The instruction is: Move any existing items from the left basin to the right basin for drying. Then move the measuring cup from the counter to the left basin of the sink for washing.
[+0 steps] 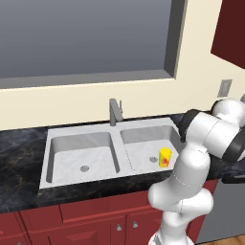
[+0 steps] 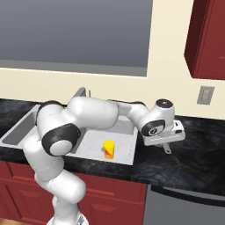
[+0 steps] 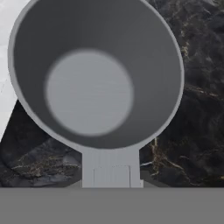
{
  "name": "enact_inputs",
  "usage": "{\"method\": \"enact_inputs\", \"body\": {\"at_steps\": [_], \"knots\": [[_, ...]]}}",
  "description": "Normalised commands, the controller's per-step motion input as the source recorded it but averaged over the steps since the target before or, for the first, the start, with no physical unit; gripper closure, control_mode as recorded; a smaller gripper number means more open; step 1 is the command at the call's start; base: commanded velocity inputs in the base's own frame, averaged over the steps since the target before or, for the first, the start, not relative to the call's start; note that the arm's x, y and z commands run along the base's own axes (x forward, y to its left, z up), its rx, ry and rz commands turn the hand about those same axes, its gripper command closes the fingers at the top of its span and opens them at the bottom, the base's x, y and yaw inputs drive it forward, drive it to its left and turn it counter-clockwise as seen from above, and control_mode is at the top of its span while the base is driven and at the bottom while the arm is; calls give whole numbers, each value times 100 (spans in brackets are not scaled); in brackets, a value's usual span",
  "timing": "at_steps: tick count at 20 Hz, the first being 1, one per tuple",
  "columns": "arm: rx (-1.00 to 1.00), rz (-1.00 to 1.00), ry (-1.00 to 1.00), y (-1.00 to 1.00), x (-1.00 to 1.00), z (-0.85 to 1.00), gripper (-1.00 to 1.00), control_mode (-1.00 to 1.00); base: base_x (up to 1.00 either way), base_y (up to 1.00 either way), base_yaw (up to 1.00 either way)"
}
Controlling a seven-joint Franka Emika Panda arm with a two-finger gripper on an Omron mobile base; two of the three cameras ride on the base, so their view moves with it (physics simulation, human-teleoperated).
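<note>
A: What does the camera behind the arm's right side take in?

B: A white robot arm (image 2: 88, 116) rises from the lower left and reaches rightward over a grey steel sink (image 2: 26, 125) set into a dark marbled surface (image 2: 184, 162) above red cabinets (image 2: 110, 197).

A: Anything in the sink?

B: A small yellow cup (image 2: 108, 149) with a red-orange mark stands upright in the right basin (image 2: 94, 140), near its front wall.

A: And the end effector (image 2: 167, 147)?

B: It hangs over the surface just right of the sink. A thin grey piece juts below it; whether anything is gripped cannot be told here.
</note>
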Motion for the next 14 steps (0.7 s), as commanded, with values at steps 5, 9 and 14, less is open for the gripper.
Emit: {"method": "enact_inputs", "body": {"at_steps": [5, 9, 14], "knots": [[-3, 0, 1, 61, -16, 52, 100, -100, 0, 0, 0], [-3, 0, 1, 60, -21, 47, 100, -100, 0, 0, 0], [-1, 0, 2, 59, -20, 37, 100, -100, 0, 0, 0]]}}
